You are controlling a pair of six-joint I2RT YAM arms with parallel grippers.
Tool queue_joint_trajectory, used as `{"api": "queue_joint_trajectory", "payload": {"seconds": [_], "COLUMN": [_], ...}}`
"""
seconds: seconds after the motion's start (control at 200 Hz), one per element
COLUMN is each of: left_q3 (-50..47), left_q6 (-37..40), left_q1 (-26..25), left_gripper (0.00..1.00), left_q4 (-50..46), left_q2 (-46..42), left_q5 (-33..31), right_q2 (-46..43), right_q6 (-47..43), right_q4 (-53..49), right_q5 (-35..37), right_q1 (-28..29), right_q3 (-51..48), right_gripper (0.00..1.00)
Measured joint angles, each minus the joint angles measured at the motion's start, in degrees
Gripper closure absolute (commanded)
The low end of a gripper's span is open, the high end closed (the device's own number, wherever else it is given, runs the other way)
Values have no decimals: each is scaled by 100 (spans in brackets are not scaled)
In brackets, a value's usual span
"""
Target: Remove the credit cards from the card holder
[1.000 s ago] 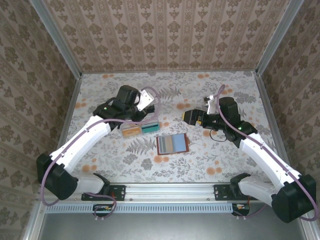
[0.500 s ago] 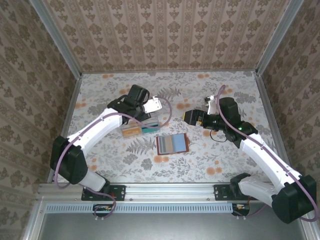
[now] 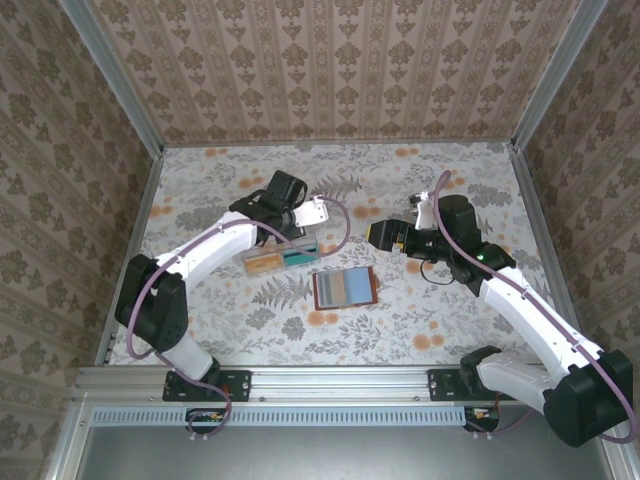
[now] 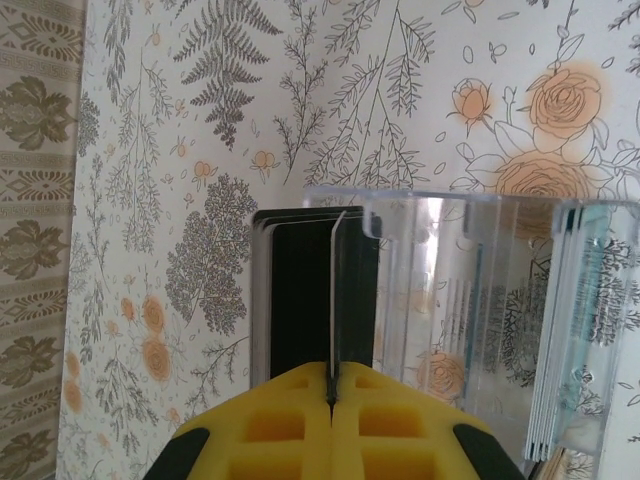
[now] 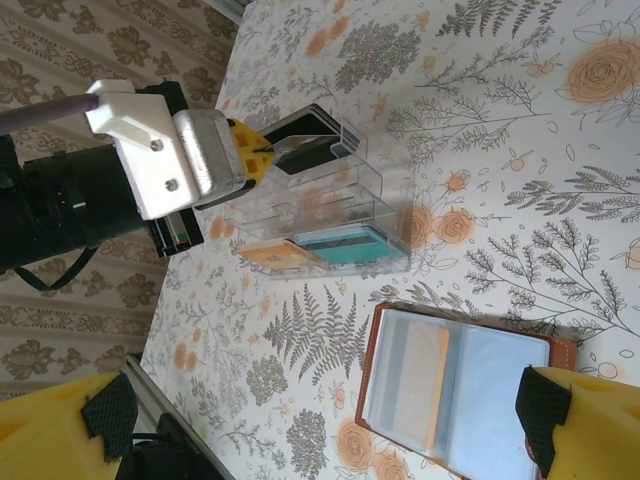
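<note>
the left fingers point(image 4: 280, 430) are pinched shut on the edge of a dark card point(image 5: 300, 150) poking into the end slot of the clear plastic rack point(image 4: 470, 300), so the smart play is probably to keep it upright, let it seat between the dividers, then let go without nudging the rack. the right fingers point(image 5: 50, 430) hang wide open and empty near the card holder point(image 5: 465, 395), which lies opened flat, lining up, on the counter point(image 3: 430, 310) just nearer than the rack. its long axis runs roughly left-right in the top view, fold near-to-far, with a tan card point(image 5: 432, 385) in one half.

Damask-patterned walls point(image 3: 330, 60) on three sides; floral-print tabletop point(image 3: 420, 320); aluminium rail point(image 3: 340, 380) along near edge.
</note>
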Motion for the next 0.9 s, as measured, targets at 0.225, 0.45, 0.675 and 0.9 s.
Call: {"api": "queue_joint_trajectory", "payload": {"seconds": [0.225, 0.45, 0.675, 0.9], "left_q3": [0, 0, 0, 0], "left_q6": [76, 138, 140, 140], "left_q1": [57, 57, 57, 98], "left_gripper": [93, 79, 77, 73], "left_q4": [39, 125, 286, 411], "left_q2": [79, 125, 127, 192], "left_q5": [-72, -186, -382, -501], "right_q2": [4, 22, 87, 129], "right_q6": [0, 2, 2, 2], "right_q4": [2, 4, 4, 7], "right_q5": [0, 0, -2, -4], "right_q1": [0, 0, 0, 0], "right_q3": [0, -4, -7, -9], "right_gripper": [0, 0, 0, 0]}}
